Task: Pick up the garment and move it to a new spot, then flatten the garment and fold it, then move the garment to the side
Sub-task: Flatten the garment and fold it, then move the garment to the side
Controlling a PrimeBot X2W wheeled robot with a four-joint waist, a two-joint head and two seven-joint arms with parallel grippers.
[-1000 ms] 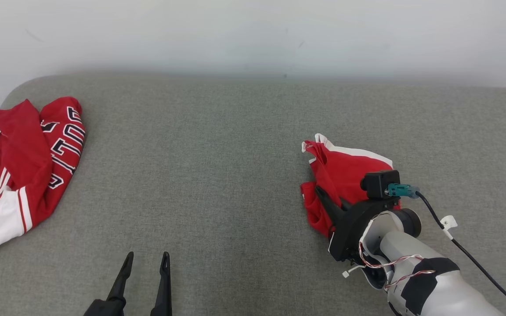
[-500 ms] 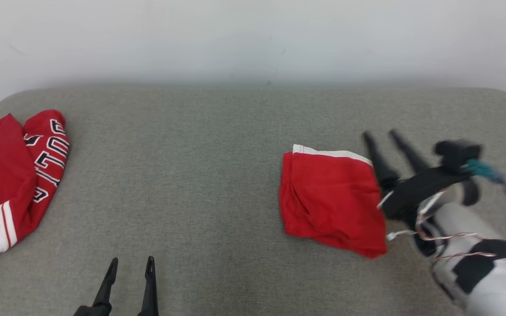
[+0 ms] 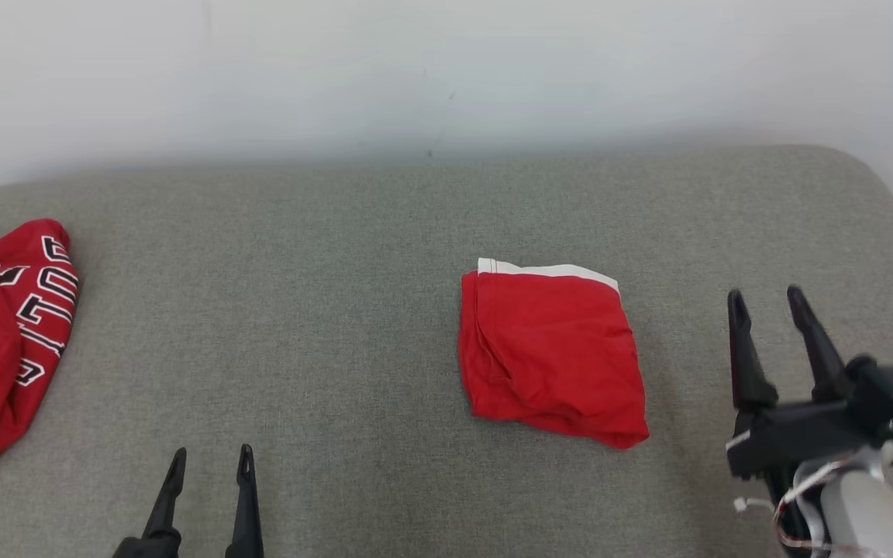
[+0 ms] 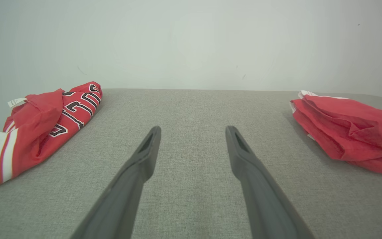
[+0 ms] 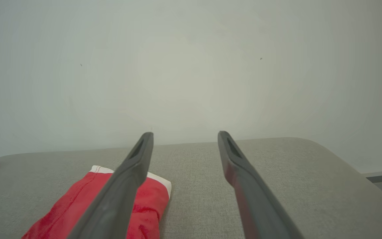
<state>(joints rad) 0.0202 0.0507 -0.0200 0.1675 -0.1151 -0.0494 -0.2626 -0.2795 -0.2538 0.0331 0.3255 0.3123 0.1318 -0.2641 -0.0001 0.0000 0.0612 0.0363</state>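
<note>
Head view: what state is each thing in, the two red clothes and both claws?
folded red garment: folded into a compact packet, lying free on the grey cushion
lettered red jersey: crumpled, unfolded, at the left edge
left claw: open, empty
right claw: open, empty, right of the folded red garment and apart from it

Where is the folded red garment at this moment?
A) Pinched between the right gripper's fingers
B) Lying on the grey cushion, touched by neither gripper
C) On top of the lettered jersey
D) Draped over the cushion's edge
B: the folded red garment lies flat on the grey cushion, with the open right gripper apart from it on one side and the open left gripper well off on the other.
</note>
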